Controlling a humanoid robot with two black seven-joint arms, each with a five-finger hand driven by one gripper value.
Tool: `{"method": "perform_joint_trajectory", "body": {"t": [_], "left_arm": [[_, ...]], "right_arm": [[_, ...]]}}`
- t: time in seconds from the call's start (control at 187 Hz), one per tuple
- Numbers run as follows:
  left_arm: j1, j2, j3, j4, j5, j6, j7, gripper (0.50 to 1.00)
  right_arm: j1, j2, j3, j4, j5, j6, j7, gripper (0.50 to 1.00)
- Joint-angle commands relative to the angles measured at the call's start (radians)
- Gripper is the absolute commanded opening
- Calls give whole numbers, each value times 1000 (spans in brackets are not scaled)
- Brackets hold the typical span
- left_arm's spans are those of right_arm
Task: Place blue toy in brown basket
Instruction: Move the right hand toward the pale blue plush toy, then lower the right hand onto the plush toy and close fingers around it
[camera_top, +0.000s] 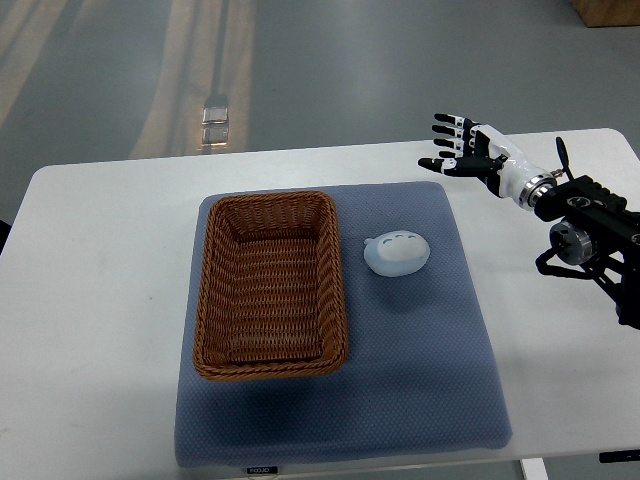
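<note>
A pale blue rounded toy (397, 253) lies on the blue-grey mat (420, 360), just right of the brown wicker basket (216, 300). Nothing lies inside the basket. My right hand (457, 148) hovers over the table's far right part, beyond the mat's back right corner, up and to the right of the toy. Its fingers are spread and hold nothing. The right arm (585, 215) comes in from the right edge. No left arm shows.
The mat lies on a white table (90, 300) whose far edge runs along the top, with grey floor beyond. A small shiny object (215, 121) sits on the floor behind the table.
</note>
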Motion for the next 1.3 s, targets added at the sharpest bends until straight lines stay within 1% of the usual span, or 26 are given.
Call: {"method": "perform_joint_trajectory", "body": {"t": [0.0, 0.155, 0.316, 0.509, 0.6, 0.681, 0.959, 1.297], "left_arm": [[0, 0, 1, 3, -1, -1, 0, 1000], [0, 0, 1, 5, -1, 1, 0, 1000], [0, 0, 1, 5, -1, 1, 0, 1000], [-2, 0, 1, 8, -1, 1, 0, 1000], [-3, 0, 1, 8, -1, 1, 0, 1000], [-3, 0, 3, 8, -1, 1, 0, 1000], [-3, 0, 3, 8, 0, 1, 0, 1000], [-3, 0, 3, 8, 0, 1, 0, 1000]], "right_arm": [[17, -6, -32, 13, -28, 3, 4, 909], [70, -44, -124, 34, -83, 9, 38, 909], [139, -98, -219, 68, -126, 37, 70, 909], [241, -176, -331, 154, -214, 58, 101, 909], [288, -202, -389, 189, -252, 60, 110, 909], [336, -216, -452, 218, -290, 62, 131, 909], [422, -216, -636, 284, -450, 62, 190, 909], [437, -175, -748, 293, -516, 57, 194, 909]]}}
